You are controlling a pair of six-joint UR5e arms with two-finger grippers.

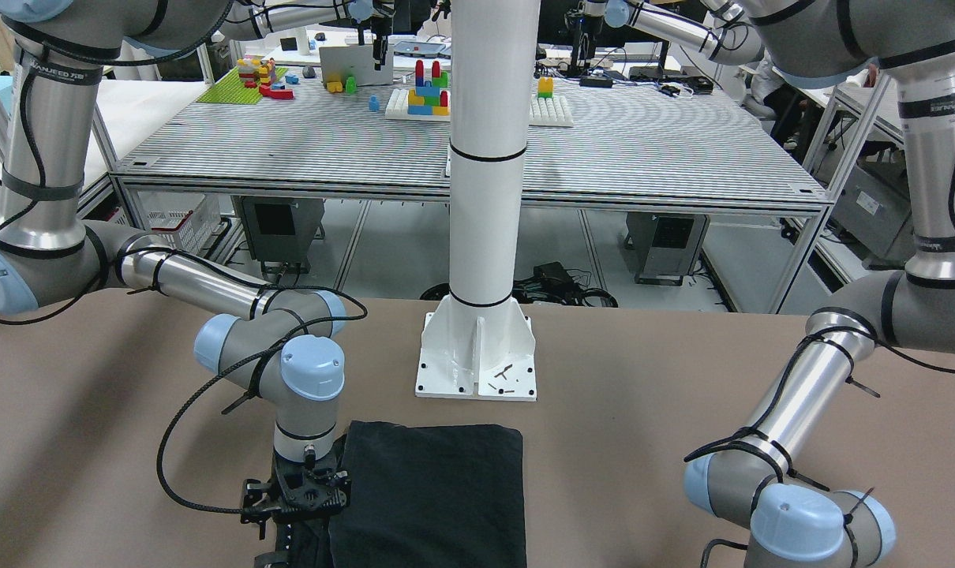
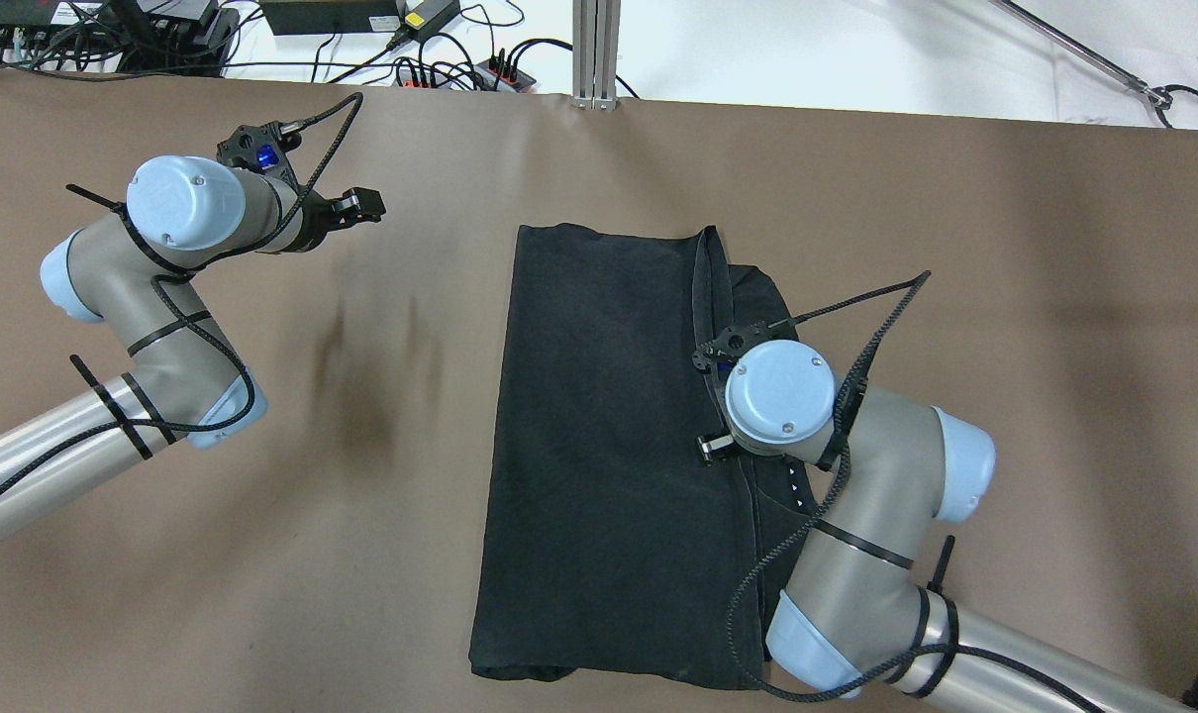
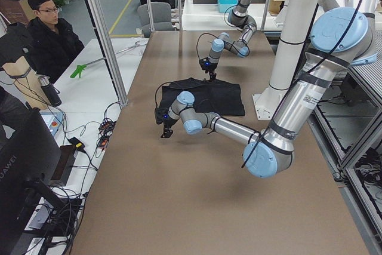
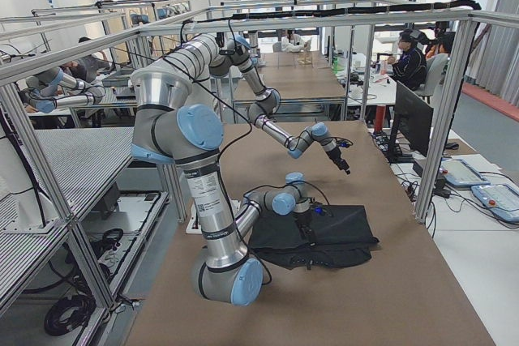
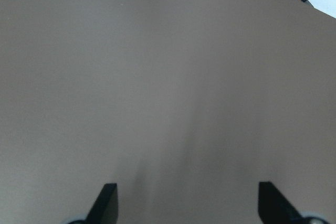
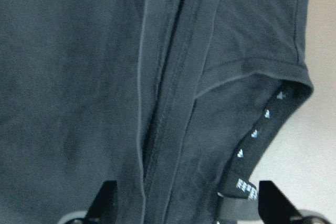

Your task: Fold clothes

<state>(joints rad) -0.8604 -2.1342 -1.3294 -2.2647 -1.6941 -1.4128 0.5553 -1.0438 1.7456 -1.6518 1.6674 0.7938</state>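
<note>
The black garment (image 2: 599,446) lies flat on the brown table, folded lengthwise into a tall strip. A folded edge with a seam runs down its right side in the overhead view. It also shows in the front-facing view (image 1: 430,497) and fills the right wrist view (image 6: 79,77). Small white marks (image 6: 260,124) run along a sleeve hem. My right gripper (image 6: 186,203) is open, hovering just above that seam and holding nothing; it also shows in the front-facing view (image 1: 296,505). My left gripper (image 2: 361,206) is open and empty over bare table (image 5: 168,77), well left of the garment.
The white pillar (image 1: 485,158) stands on its bolted base (image 1: 477,363) just behind the garment's near-robot end. The table's far edge with cables and power strips (image 2: 441,69) lies beyond. An operator (image 3: 51,34) sits past the table's side.
</note>
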